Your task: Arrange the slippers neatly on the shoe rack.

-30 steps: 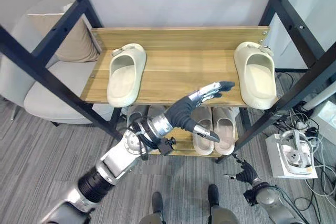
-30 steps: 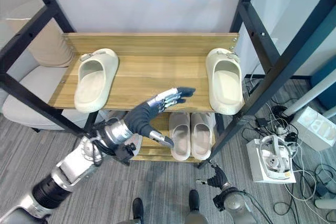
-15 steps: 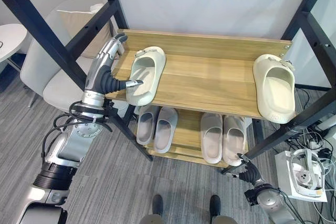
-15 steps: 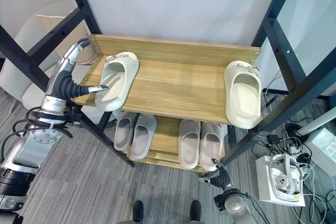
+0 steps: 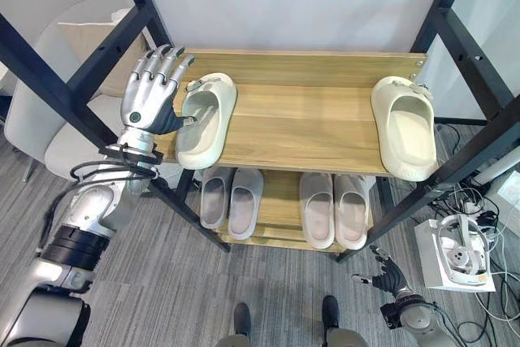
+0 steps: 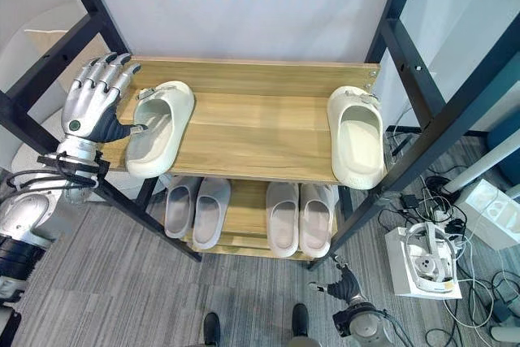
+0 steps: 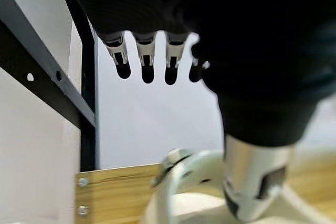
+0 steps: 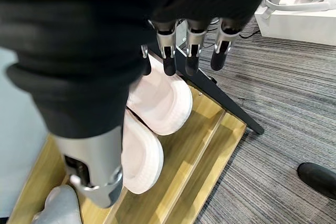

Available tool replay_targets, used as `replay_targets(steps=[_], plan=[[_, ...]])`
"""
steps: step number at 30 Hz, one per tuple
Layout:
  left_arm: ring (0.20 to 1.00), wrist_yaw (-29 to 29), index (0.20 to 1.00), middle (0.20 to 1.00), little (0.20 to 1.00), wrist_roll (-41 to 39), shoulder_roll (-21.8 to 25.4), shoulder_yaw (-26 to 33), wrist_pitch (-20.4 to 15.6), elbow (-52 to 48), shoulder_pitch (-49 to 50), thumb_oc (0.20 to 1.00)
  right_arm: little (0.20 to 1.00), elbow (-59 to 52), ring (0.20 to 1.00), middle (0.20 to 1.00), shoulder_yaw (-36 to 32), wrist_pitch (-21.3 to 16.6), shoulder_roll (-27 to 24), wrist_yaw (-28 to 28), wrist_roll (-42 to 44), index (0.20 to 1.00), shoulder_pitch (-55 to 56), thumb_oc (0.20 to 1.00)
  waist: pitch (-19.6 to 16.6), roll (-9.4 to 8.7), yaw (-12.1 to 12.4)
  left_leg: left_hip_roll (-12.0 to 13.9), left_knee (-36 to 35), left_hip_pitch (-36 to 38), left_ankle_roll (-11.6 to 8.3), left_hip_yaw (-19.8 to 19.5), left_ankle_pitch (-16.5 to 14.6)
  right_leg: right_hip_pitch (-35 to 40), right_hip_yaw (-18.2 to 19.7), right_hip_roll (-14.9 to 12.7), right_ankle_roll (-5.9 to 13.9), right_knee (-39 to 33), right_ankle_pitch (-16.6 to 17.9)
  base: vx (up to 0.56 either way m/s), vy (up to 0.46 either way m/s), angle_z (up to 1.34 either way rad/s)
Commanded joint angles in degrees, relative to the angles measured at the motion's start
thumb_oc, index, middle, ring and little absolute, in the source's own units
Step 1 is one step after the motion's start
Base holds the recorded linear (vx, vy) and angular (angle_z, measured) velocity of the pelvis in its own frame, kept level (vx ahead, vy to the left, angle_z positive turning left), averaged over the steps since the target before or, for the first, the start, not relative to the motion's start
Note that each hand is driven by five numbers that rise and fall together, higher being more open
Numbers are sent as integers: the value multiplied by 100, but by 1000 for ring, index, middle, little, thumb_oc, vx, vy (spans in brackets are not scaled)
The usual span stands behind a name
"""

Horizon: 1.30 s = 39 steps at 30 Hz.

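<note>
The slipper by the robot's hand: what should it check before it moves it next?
1. Left hand fingers straight, not yet gripping: ok.
2. Thumb at the left slipper: touching cannot tell.
3. Left slipper sits askew, heel past the top shelf front edge: not ok.
4. Shelf between it and the right slipper free: ok.
5. Right hand low, away from the shelf: ok.

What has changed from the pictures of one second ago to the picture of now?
The left hand swung from the middle of the top shelf to its left end, and now stands open beside the left slipper, thumb at its rim. Both top slippers, including the right slipper, kept their places; the right hand stayed low. The camera also shifted.
</note>
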Motion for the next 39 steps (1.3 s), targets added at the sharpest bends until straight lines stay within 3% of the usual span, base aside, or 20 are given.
replay_targets(steps=[1, 11, 24, 26, 39], plan=[[1000, 156, 1000, 1000, 1000, 249, 295, -46, 335, 464, -824, 1000, 1000, -393, 1000, 1000, -52, -341, -93, 16, 323, 1000, -65, 1000, -12, -152, -5, 238, -11, 382, -270, 17, -719, 267, -130, -500, 607, 13, -538, 12, -1, -14], [1000, 28, 1000, 1000, 1000, 206, 516, -469, 655, 1334, -1495, 1000, 1000, -546, 1000, 1000, -92, -335, -101, 100, 558, 1000, 64, 1000, 36, -146, -126, 255, -11, 352, -268, 107, -724, 119, -38, -479, 628, 21, -499, 8, -1, -5], [1000, -125, 1000, 1000, 1000, 150, 547, -854, 719, 1697, -1968, 1000, 1000, -611, 1000, 1000, -41, -293, -92, 158, 684, 1000, 116, 1000, 65, -134, -197, 274, -11, 352, -271, 199, -734, 2, 65, -460, 631, 39, -471, 5, -1, -2], [200, -203, 200, 200, 200, 136, 585, -986, 715, 1823, -2097, 200, 1000, -606, 1000, 1000, -46, -288, -108, 170, 706, 1000, 111, 1000, 73, -132, -200, 277, -11, 355, -271, 217, -734, -9, 72, -457, 634, 40, -466, 0, 0, 0], [200, -344, 200, 200, 200, 9, 616, -1264, 386, 1495, -2236, 200, 1000, -515, 1000, 1000, -61, -299, -90, 228, 871, 1000, 113, 1000, 67, -113, -218, 264, -11, 412, -274, 247, -753, 23, 71, -450, 635, 42, -483, 1, 0, 0]])
